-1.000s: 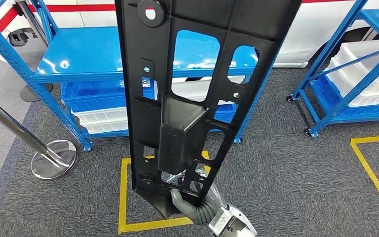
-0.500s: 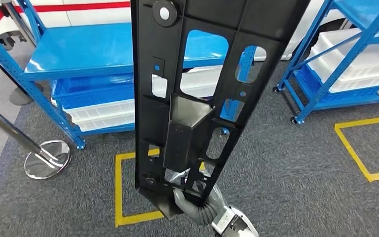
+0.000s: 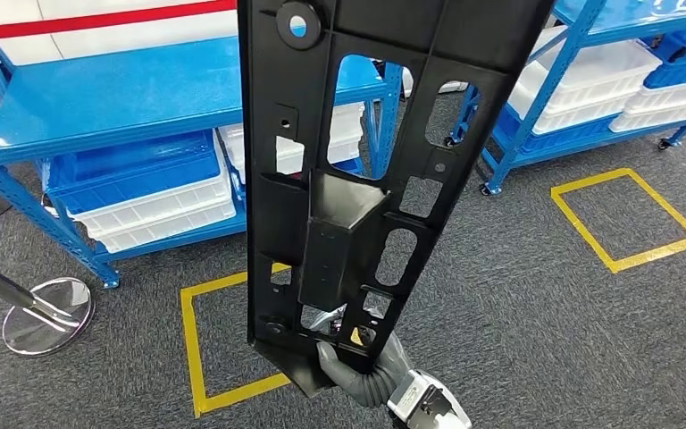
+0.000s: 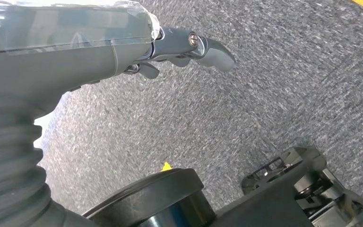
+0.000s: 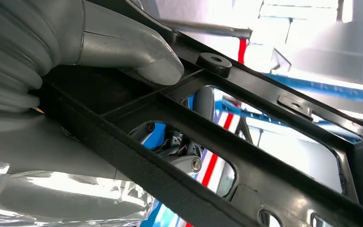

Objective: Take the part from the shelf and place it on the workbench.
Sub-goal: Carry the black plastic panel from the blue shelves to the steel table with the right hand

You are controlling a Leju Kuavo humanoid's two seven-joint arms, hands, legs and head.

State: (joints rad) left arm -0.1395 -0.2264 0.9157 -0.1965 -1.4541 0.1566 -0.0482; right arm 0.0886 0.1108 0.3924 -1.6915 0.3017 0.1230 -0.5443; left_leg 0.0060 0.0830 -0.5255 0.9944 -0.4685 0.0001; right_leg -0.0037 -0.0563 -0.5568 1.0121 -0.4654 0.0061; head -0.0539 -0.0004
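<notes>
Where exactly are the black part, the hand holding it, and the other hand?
black part (image 3: 357,134), head view, on its upper frame.
right hand (image 3: 344,371), head view, on the grey thumb at the part's lower end.
left hand (image 4: 189,47), left wrist view, on its fingers above the carpet.

- A grey carpeted floor (image 3: 518,304) carries everything in the head view.
- A blue shelf (image 3: 125,94) stands on the floor at the far left; its upper board is bare blue.
- Under that board, white and blue bins (image 3: 156,192) sit stacked on the lower level.
- Nearer than the shelf, a yellow tape square (image 3: 192,344) lies flat on the floor.
- Left of the tape square stands a chrome post base (image 3: 46,304).
- To the right of the shelf, a second blue shelf (image 3: 589,67) holds white bins (image 3: 581,76).
- Near it lies a second yellow tape square (image 3: 625,219).
</notes>
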